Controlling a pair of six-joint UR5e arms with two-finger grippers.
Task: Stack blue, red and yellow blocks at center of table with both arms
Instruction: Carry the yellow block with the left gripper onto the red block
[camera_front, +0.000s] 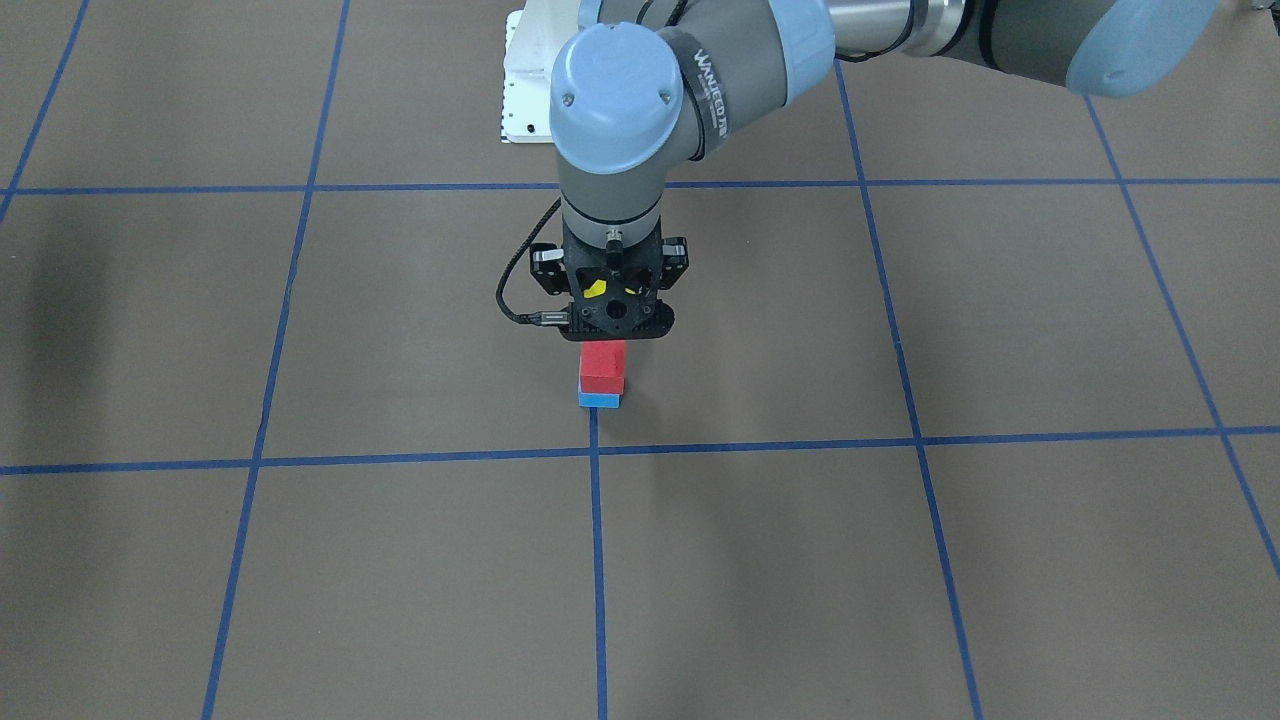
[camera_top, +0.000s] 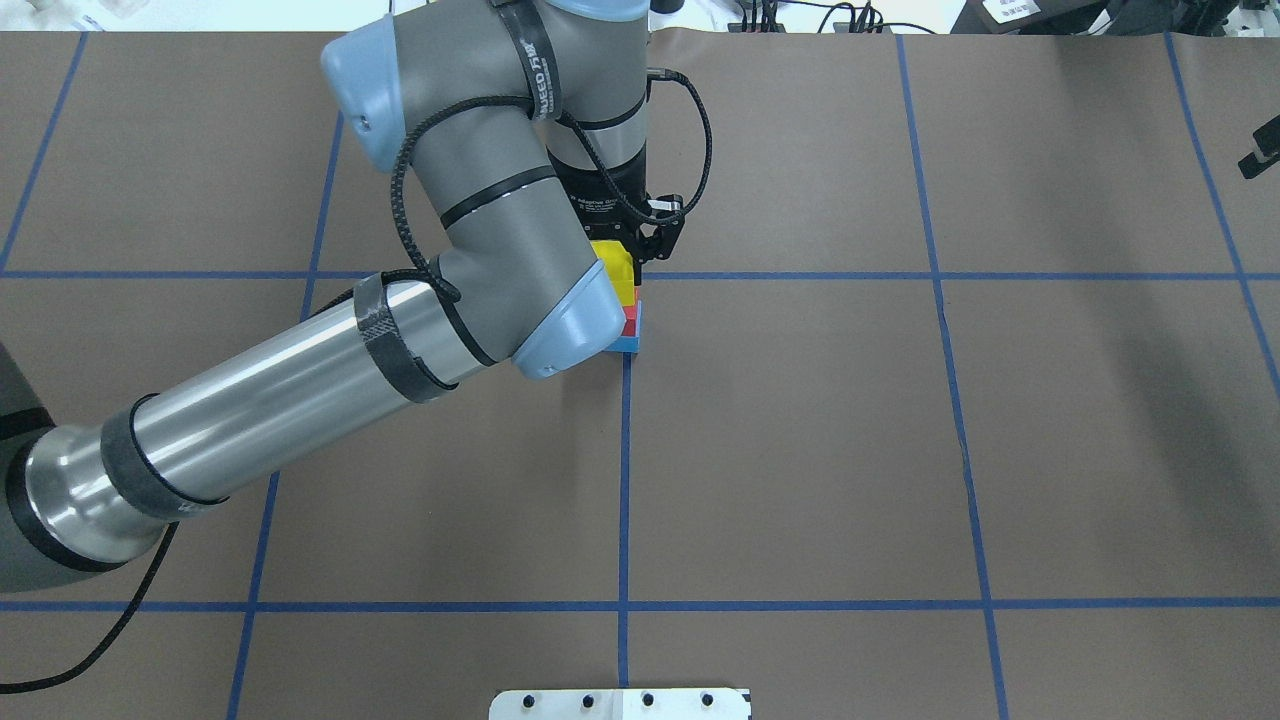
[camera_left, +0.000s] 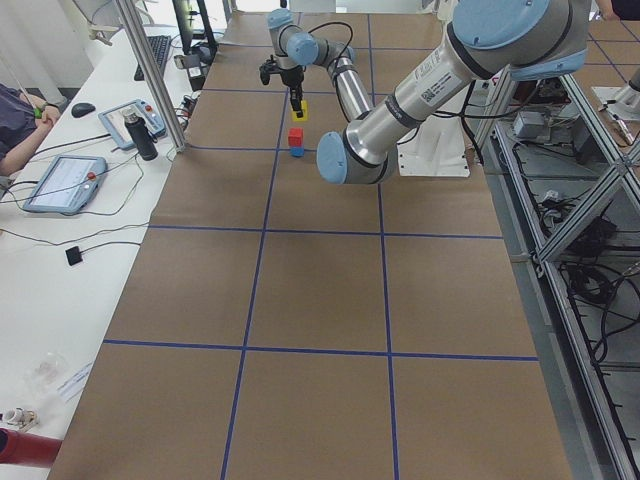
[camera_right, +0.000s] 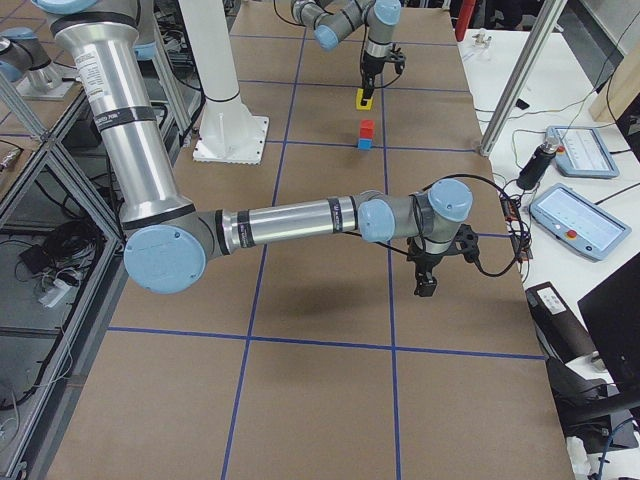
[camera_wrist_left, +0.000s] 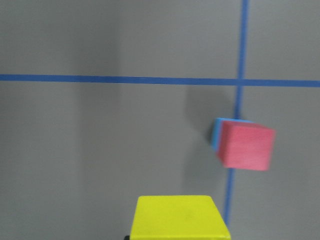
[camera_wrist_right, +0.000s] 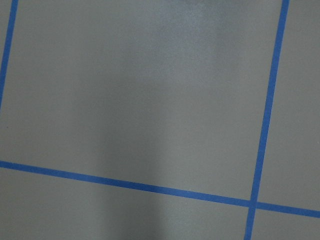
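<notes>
Midway along the bench (camera_front: 900, 560), well clear of every edge, the red block (camera_front: 603, 362) sits on the blue block (camera_front: 600, 400). Above them the left gripper (camera_right: 364, 92) hangs with its jaws closed on the yellow block (camera_top: 614, 272) — held in the air, apart from the red one, and seemingly a little to one side of the stack, though the angles make that hard to judge. Towards the bench's right end, nearer the operators' edge, the right gripper (camera_right: 427, 280) hovers low over the brown surface — whether its jaws are open, I cannot tell.
</notes>
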